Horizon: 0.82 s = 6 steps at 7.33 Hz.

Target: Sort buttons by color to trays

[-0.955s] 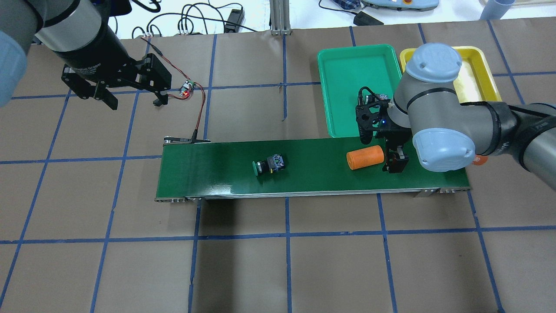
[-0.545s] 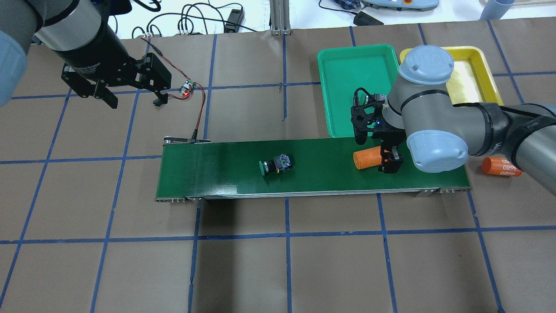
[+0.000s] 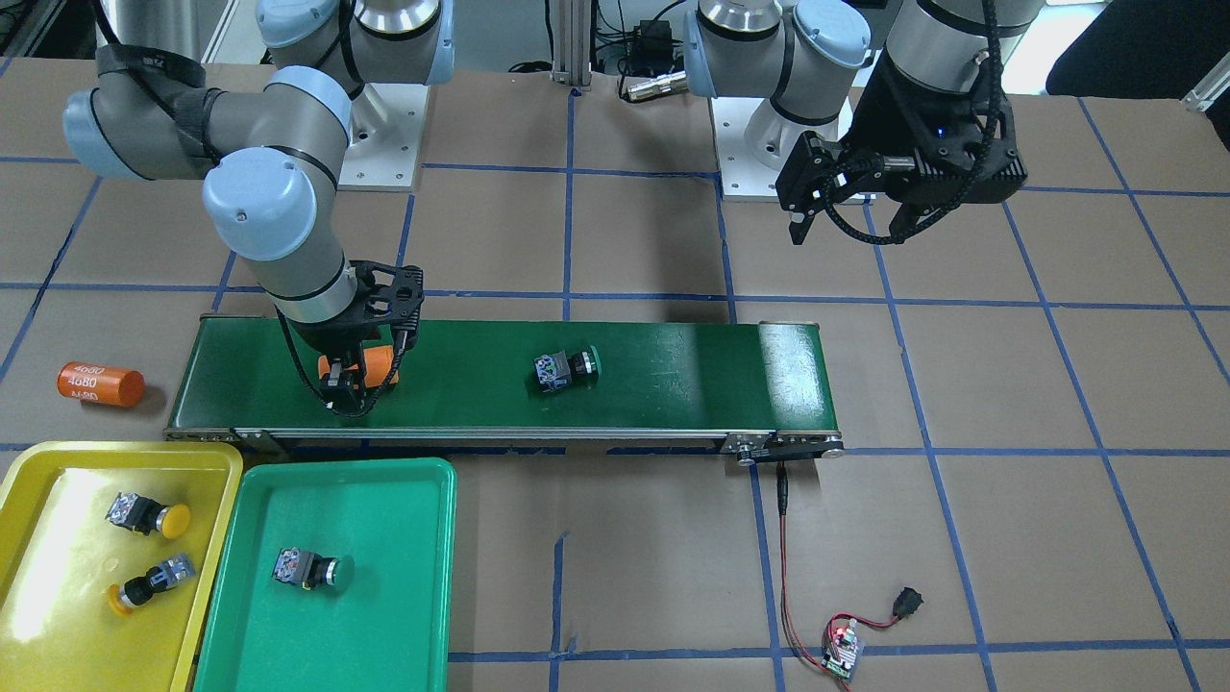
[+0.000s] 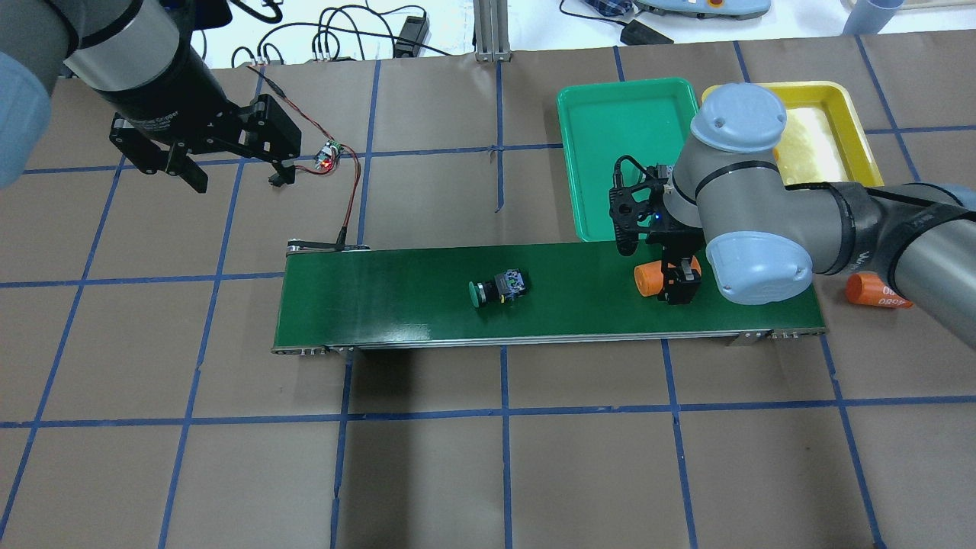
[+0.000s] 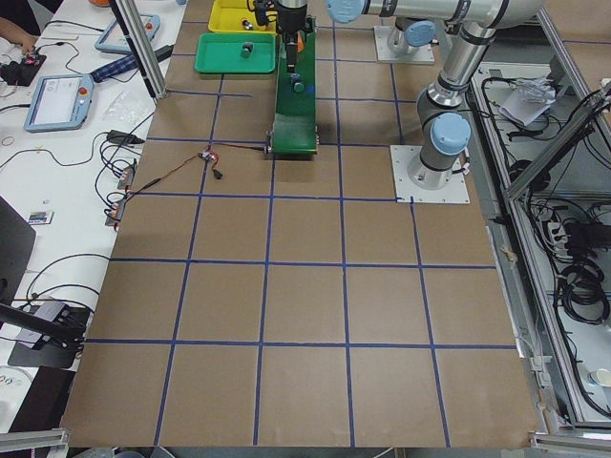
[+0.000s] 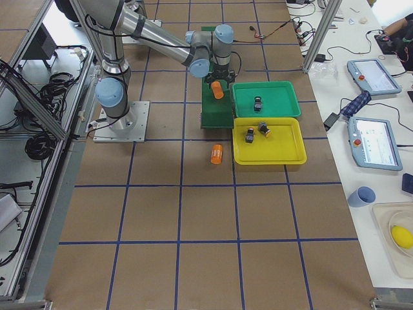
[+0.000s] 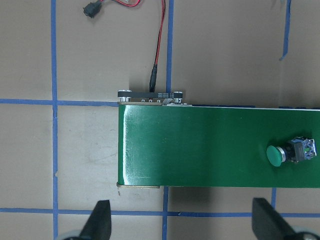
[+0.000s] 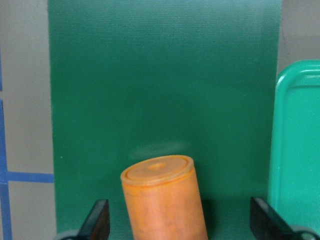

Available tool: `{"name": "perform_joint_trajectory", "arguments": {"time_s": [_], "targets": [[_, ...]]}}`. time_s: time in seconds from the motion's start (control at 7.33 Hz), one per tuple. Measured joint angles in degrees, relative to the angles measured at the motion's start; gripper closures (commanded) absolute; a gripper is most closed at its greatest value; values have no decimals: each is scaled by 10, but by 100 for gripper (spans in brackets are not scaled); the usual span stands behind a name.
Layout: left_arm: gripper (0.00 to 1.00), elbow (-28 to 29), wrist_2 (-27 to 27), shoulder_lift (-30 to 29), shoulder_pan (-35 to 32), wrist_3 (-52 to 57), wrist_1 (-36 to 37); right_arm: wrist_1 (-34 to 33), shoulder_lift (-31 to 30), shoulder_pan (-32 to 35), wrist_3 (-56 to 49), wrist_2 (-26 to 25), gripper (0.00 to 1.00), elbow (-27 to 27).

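Sitting in the yellow tray (image 3: 29,459): both yellow buttons (image 3: 144,514), on their sides, a bit apart
Green tray (image 3: 413,596): just one green button (image 3: 309,568), lying on its side
Conveyor belt (image 3: 673,370): the second green button (image 4: 499,288) lies mid-belt, cap pointing away from the trays; an orange cylinder (image 4: 646,277) lies near the tray end
Right gripper (image 8: 180,222): low over that cylinder, fingers spread either side of it with belt showing in both gaps; not pinching anything
Left gripper (image 7: 182,222): hanging over the table past the belt's other end; fingers wide apart, nothing between them
Changed in the last second: button and cylinder both slid along the belt toward the trays; right gripper shifted the other way and now covers more of the cylinder; the other orange cylinder (image 4: 877,292), on the table off the belt end, came out from under the right arm (image 4: 762,206); left gripper hasn't budged
Front camera vs overhead: front one shows all three trayed buttons; overhead has the right arm across the trays, so little of them shows
Right wrist cam: the only one that shows those gaps beside the cylinder
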Motion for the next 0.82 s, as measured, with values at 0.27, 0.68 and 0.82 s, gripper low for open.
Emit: {"name": "perform_joint_trajectory", "arguments": {"time_s": [0.27, 0.68, 0.82], "targets": [[0, 4, 1, 3, -1, -12, -15, 2, -6, 0, -5, -6, 0, 2], [0, 17, 1, -2, -1, -27, -39, 7, -17, 0, -10, -14, 0, 9], [0, 18, 1, -2, -1, -35, -43, 6, -19, 0, -10, -16, 0, 11]]}}
